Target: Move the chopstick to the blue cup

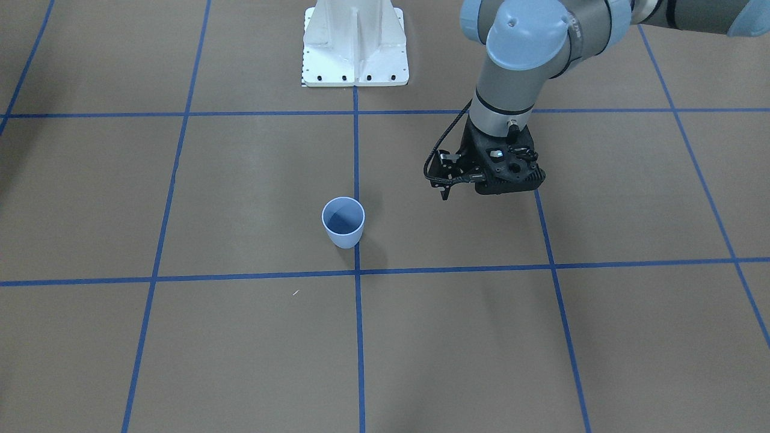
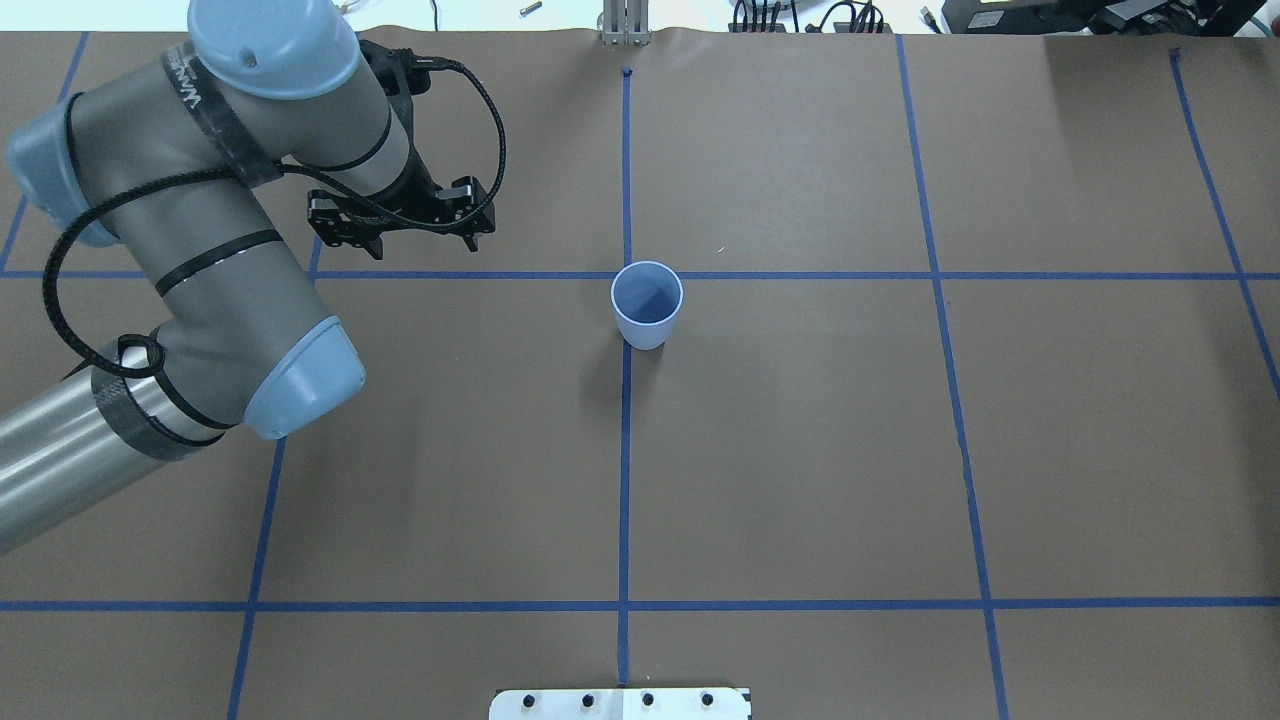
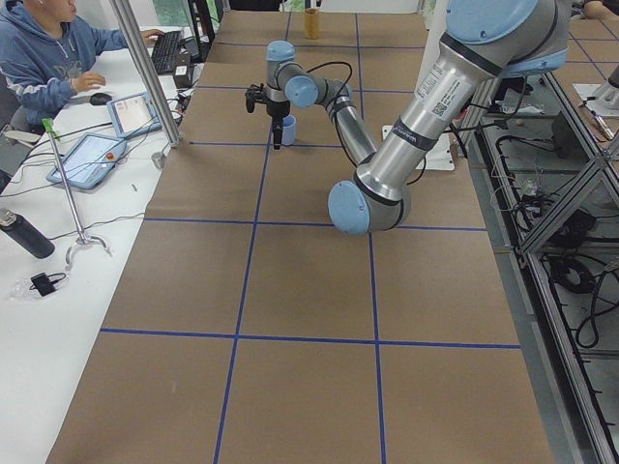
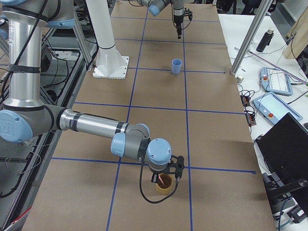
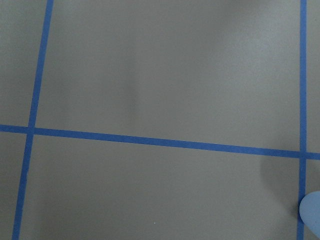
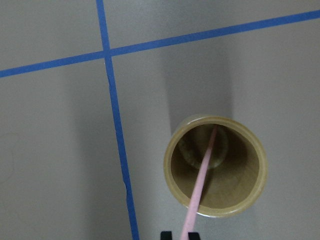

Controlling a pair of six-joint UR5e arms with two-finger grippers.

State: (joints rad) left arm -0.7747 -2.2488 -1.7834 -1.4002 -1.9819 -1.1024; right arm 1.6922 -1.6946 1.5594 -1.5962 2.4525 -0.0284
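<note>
Chopstick (image 6: 201, 182) in tan cup (image 6: 263, 170), right pincer (image 6: 180, 235) at its upper end.
Whether it is clamped yet, ready for lifting out, cannot be told; blue cup (image 2: 645, 335) stands empty on the desk (image 2: 800, 450), well apart; left pincer (image 1: 508, 179) is wide open.

So the blue cup (image 1: 343, 222) sits upright mid-table (image 1: 240, 180), right on a blue tape line (image 1: 359, 337). The left end effector (image 1: 502, 178) hangs well apart from it, pointing down, fingers open. White robot base (image 1: 355, 45) up top.
</note>
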